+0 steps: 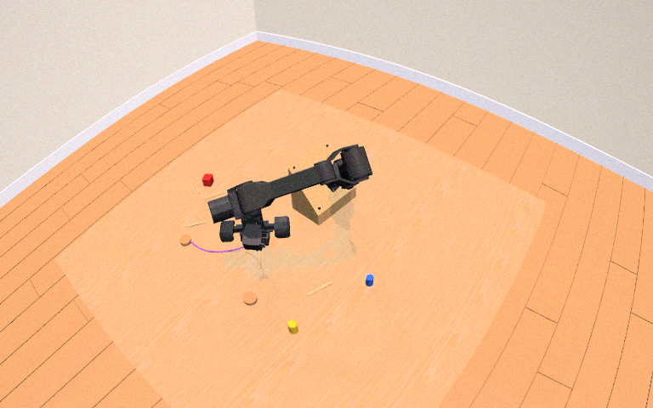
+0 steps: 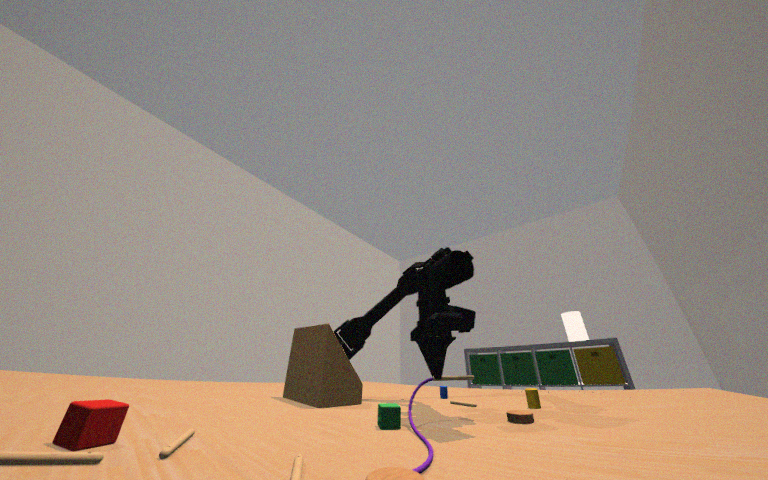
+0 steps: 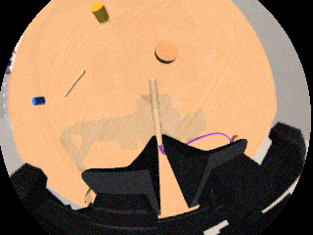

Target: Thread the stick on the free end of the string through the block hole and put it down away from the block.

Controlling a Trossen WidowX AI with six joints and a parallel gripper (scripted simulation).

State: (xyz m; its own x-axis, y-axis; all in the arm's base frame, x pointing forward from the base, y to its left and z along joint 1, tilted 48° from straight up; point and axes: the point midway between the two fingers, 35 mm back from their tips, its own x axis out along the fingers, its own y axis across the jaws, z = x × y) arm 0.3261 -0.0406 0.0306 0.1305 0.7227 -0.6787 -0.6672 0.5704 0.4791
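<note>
My gripper (image 2: 437, 376) (image 3: 159, 142) is shut on the string's stick (image 2: 458, 377) (image 3: 155, 108) and holds it above the table, roughly level. The stick's free end points right in the exterior view, away from the block. The purple string (image 1: 216, 252) (image 2: 412, 416) (image 3: 215, 133) leaves the stick at the fingers and curves down to the round button (image 1: 185, 240) (image 2: 394, 474). The wooden block (image 1: 332, 209) (image 2: 320, 367) stands on the table, apart from the gripper and partly under the arm in the top view. Its hole cannot be made out.
A second button (image 1: 249, 297) (image 2: 519, 417) (image 3: 166, 51), a yellow cylinder (image 1: 292, 326) (image 3: 100, 13), a blue cylinder (image 1: 369, 280) (image 3: 38, 101) and a loose stick (image 1: 320, 289) lie beyond the gripper. A green cube (image 2: 389, 416) stands near the string. A red block (image 1: 207, 179) (image 2: 93, 424) has loose sticks nearby.
</note>
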